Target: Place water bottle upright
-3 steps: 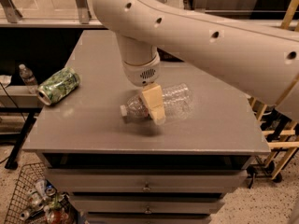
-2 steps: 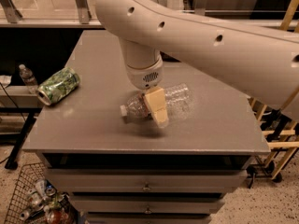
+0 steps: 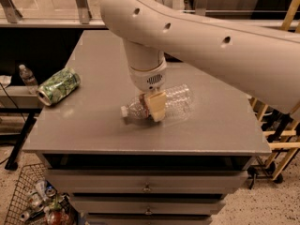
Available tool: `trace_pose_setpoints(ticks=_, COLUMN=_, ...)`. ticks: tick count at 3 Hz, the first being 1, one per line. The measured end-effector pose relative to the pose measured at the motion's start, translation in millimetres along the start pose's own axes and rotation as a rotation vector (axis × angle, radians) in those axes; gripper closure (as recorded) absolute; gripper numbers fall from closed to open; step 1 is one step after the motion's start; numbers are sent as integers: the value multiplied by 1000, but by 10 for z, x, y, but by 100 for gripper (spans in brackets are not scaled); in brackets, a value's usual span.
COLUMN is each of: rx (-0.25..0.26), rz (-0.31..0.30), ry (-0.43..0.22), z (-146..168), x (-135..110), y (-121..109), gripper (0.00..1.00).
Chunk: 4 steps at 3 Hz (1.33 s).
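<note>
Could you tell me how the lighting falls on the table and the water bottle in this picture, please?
Camera view: light, seemingly from overhead, gives the grey table a soft sheen; the clear water bottle shows small highlights, no harsh glare; the gripper, over the bottle's middle, leaves a faint shadow on the tabletop beside it.

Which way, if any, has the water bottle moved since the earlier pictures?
No. The water bottle lies on its side, as far from the green can as before; the claw sits over its middle.
</note>
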State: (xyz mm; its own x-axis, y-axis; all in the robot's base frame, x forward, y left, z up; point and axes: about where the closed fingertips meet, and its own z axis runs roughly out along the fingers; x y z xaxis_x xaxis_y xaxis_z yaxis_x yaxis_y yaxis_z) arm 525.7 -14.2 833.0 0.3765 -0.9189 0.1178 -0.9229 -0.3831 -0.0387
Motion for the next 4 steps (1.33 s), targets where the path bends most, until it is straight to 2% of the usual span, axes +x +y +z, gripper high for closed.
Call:
trace_pose_setpoints(ticks=1, rx=-1, rz=-11, ry=-8, z=-15, x=4, y=2, gripper=64)
trace_pose_setpoints(ticks=2, rx=30, rz=16, ry=-96, z=-150, x=124, y=-7, gripper=87)
trace_pose_setpoints(ticks=3, rx=132, rz=111, ry=-327, z=-532, x=417, y=26, gripper=100)
trace_pose_setpoints(ticks=4, rx=207, rz=211, ry=-520, z=-753, x=676, y=76, gripper=100)
